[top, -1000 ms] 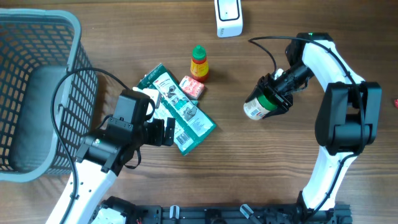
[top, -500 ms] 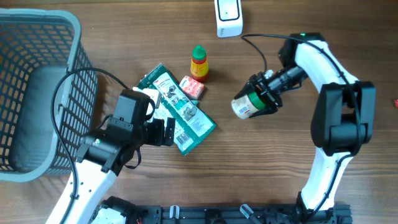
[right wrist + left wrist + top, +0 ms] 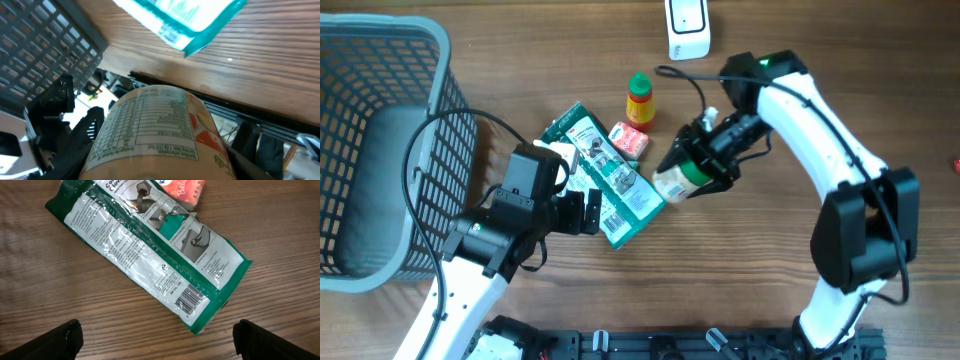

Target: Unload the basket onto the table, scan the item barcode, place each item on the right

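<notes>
**Item:** jar (image 3: 670,185), white label, green band. It is held on its side above the table (image 3: 770,290), just beside the right end of the packet (image 3: 610,178). It is well apart from the scanner (image 3: 687,28) at the far edge.

**Step in hand (judged):** presenting the jar's barcode to the scanner.

**Method:**
- No barcode shows on the jar; the right wrist view gives only the nutrition panel.
- The code probably sits elsewhere round the label, so roll the wrist until it faces the scanner's window.
- Hold the jar steady and square to the window, near enough to read.
- Keep clear of the bottle (image 3: 639,100) and box (image 3: 629,140), which lie near the way.

**Right gripper** (image 3: 692,170): fingers (image 3: 75,142) partly spread, clamped across the jar's body. The grip looks secure.

**Left gripper** (image 3: 582,213): fingers (image 3: 62,339) at full spread, holding nothing. It hangs beside the packet's barcode end and touches nothing that shows.

**Basket** (image 3: 380,150): at the table's left, apart from both grippers.
</notes>
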`<state>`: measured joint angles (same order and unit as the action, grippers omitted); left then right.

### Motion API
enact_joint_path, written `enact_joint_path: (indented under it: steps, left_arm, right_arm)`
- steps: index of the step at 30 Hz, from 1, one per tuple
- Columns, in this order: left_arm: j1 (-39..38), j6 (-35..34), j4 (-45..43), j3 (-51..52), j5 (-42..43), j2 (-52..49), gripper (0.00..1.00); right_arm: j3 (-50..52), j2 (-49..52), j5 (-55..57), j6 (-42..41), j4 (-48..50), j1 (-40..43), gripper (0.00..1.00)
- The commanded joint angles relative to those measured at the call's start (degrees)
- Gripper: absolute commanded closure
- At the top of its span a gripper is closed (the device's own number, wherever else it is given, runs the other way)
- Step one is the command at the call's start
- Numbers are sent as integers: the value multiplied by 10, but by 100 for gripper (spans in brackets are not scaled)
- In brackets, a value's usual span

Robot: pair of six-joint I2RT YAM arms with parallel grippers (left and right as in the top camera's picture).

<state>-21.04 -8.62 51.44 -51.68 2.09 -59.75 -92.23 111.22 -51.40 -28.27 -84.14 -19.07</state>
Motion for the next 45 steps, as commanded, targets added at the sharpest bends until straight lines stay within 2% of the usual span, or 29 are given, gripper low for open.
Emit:
enact_joint_path:
  steps: [1,5,13,16,22,26,31,34,42,45]
  left_arm:
    - [3,9,0,2,9,0,0]
    - [3,9,0,2,9,0,0]
    - [3,9,0,2,9,0,0]
    - [3,9,0,2,9,0,0]
    - [3,9,0,2,9,0,0]
    - [3,9,0,2,9,0,0]
    - [3,9,0,2,9,0,0]
    - [3,9,0,2,9,0,0]
    - [3,9,0,2,9,0,0]
    - [3,9,0,2,9,0,0]
  right_arm:
    - [0,-32,-8,-59,24,-28,53]
    - [0,-36,31,-82,29,-30,53]
    - [0,-75,80,-62,8,-26,58]
    - [0,-126,157,-89,-8,-23,62]
    - [0,-280,341,-155,16,-22,57]
    - [1,-367,533,-183,70,-23,56]
    - [21,-391,640,-183,130,-23,57]
    - [67,-384,673,-183,184,-23,60]
    - [240,-353,685,-166,435,-23,62]
    - [267,-327,690,-125,514,-23,61]
